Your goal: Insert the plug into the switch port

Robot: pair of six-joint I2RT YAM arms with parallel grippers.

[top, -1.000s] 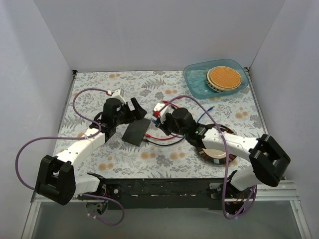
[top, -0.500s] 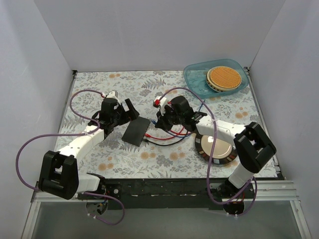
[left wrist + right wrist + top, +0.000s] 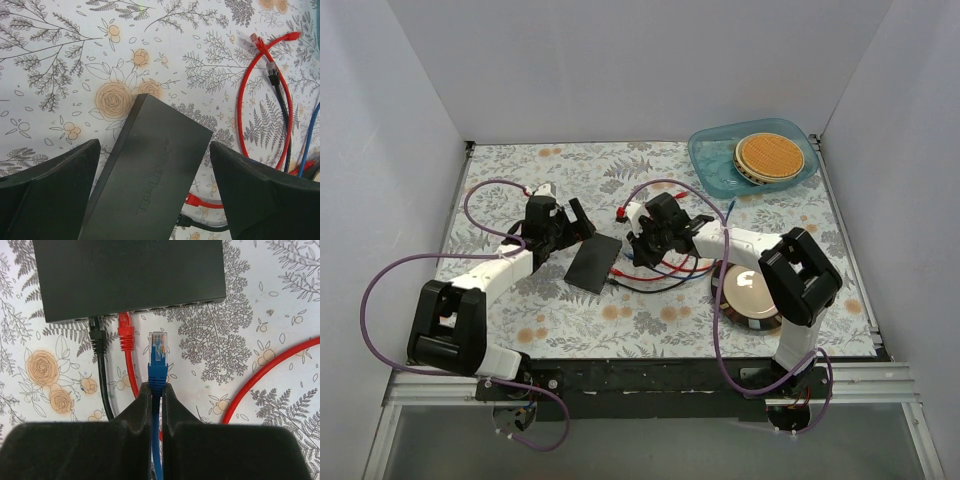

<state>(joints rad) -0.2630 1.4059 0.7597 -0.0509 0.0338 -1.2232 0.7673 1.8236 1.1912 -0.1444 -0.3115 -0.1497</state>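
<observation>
Plug (image 3: 157,360), pinched in the right hand (image 3: 156,388), points lengthwise at the free port (image 3: 156,308) just left; left hand (image 3: 155,187) spread.

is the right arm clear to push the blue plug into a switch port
Probably yes: the right gripper holds the blue plug facing the switch, only bare tablecloth between; the black plug and red plug sit aside.

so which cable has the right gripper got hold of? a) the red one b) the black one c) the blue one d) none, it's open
c: in the right wrist view the right gripper is closed on the blue cable just behind its clear plug, which sits short of the switch; the black cable and red cable are already plugged in.
</observation>
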